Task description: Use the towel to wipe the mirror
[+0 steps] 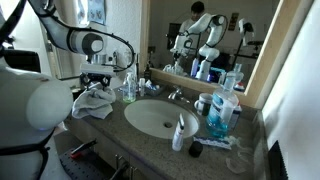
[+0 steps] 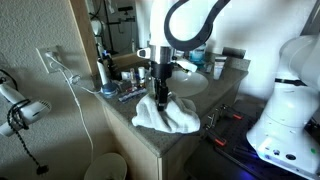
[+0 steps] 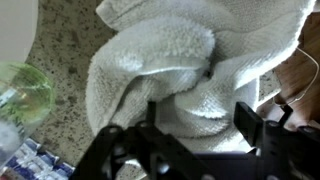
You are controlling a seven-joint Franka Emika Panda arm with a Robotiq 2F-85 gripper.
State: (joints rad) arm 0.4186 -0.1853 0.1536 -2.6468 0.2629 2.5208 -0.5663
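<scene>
The towel (image 1: 93, 103) lies in a crumpled white heap on the stone bench (image 1: 118, 136), at the end beside the sink (image 1: 155, 118) and close to the bench's front edge. In both exterior views the hand (image 1: 97, 84) hangs straight down over the heap, its tips at the top of the cloth. From the side, the hand (image 2: 162, 97) meets the towel (image 2: 168, 115) near the heap's middle.

In the wrist view the hand (image 3: 197, 125) has its two dark fingers (image 3: 150, 118) standing well apart. A rounded fold of the towel (image 3: 190, 65) bulges up between and just ahead of them. The fingers seem to straddle the fold without pinching it, though the blur makes it hard to tell whether the pads touch the cloth.

The speckled bench (image 3: 60, 55) shows bare beside the towel, with the white sink rim (image 3: 15, 25) in the corner and a green bottle (image 3: 20, 95) near the edge.

The mirror (image 1: 200, 35) stands on the wall behind the sink, well apart from the towel and the hand. A blue bottle (image 1: 222, 115) stands on the far side of the sink.
</scene>
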